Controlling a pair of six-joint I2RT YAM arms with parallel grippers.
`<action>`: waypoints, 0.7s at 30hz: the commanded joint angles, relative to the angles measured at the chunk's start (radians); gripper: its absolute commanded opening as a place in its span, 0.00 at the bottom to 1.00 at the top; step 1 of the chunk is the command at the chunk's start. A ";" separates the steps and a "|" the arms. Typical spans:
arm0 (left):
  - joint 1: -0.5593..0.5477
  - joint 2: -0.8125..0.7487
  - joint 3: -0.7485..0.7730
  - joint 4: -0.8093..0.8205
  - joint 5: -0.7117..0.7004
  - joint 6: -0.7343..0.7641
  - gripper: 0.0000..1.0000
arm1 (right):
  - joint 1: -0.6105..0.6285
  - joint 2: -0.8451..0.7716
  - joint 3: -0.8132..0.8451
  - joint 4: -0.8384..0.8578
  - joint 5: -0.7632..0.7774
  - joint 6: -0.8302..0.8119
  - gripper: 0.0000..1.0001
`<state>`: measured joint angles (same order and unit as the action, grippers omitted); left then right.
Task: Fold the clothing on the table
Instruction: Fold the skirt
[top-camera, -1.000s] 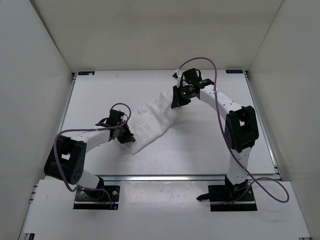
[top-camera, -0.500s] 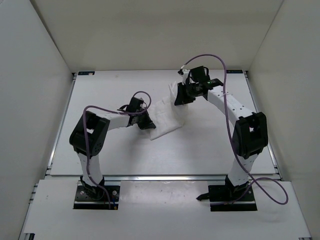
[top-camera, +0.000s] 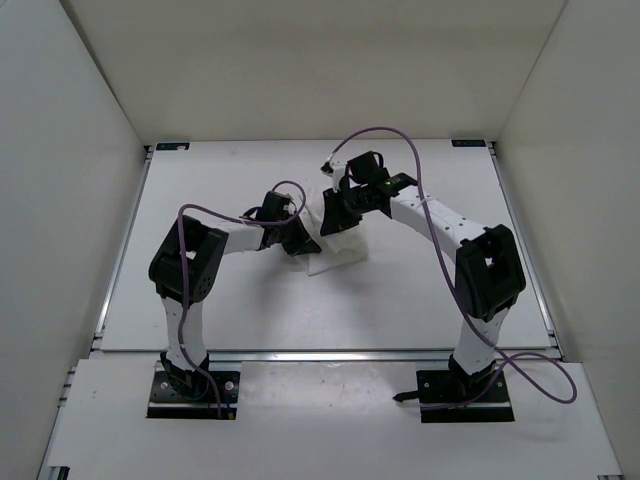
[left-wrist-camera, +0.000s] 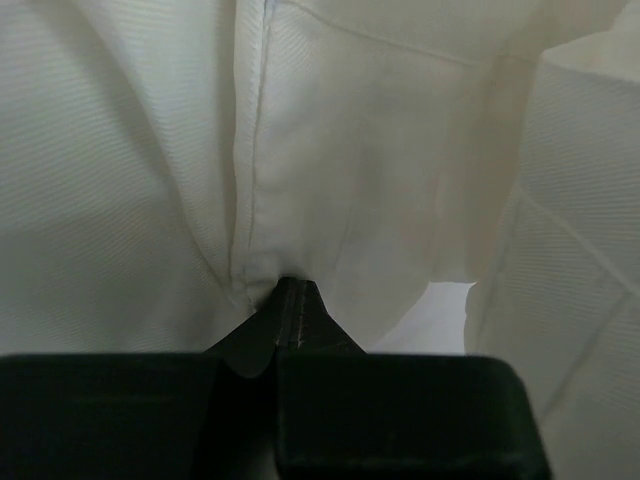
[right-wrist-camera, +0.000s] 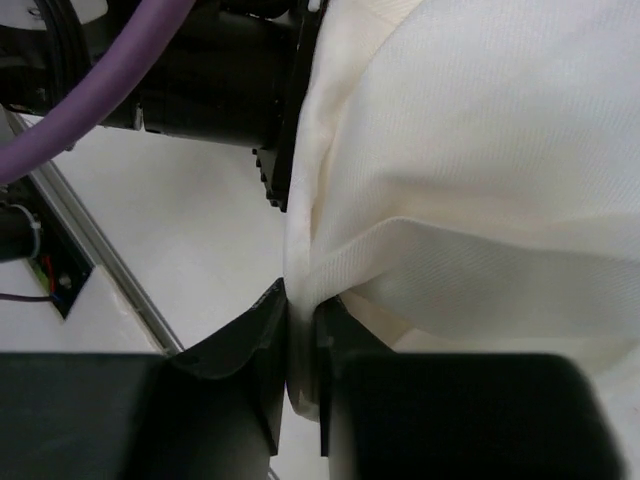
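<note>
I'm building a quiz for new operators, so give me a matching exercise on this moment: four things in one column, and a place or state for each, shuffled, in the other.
Things
1. black two-finger left hand
2. soft white ribbed fabric garment
3. purple cable on the right arm
4. small blue-black corner bracket

Places or states
A. arches high over its arm
B. sits at a far corner of the white table
C. bunched up at mid-table
D. shut on fabric

Pairs: 1-D, 2-C, 3-A, 4-B
</note>
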<state>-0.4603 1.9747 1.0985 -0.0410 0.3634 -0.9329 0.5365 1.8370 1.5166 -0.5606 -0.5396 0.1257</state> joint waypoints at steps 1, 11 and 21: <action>0.005 0.026 -0.040 -0.022 -0.018 -0.004 0.00 | 0.014 0.033 0.008 0.013 -0.008 0.012 0.14; 0.058 -0.019 -0.112 0.024 0.038 -0.017 0.00 | -0.035 0.067 0.181 0.002 -0.071 0.057 0.72; 0.195 -0.299 -0.147 -0.075 0.052 0.084 0.00 | -0.201 -0.059 0.077 0.087 0.016 0.091 0.33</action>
<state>-0.3023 1.8198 0.9440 -0.0448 0.4320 -0.9165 0.3550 1.8091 1.6512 -0.4793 -0.5785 0.2089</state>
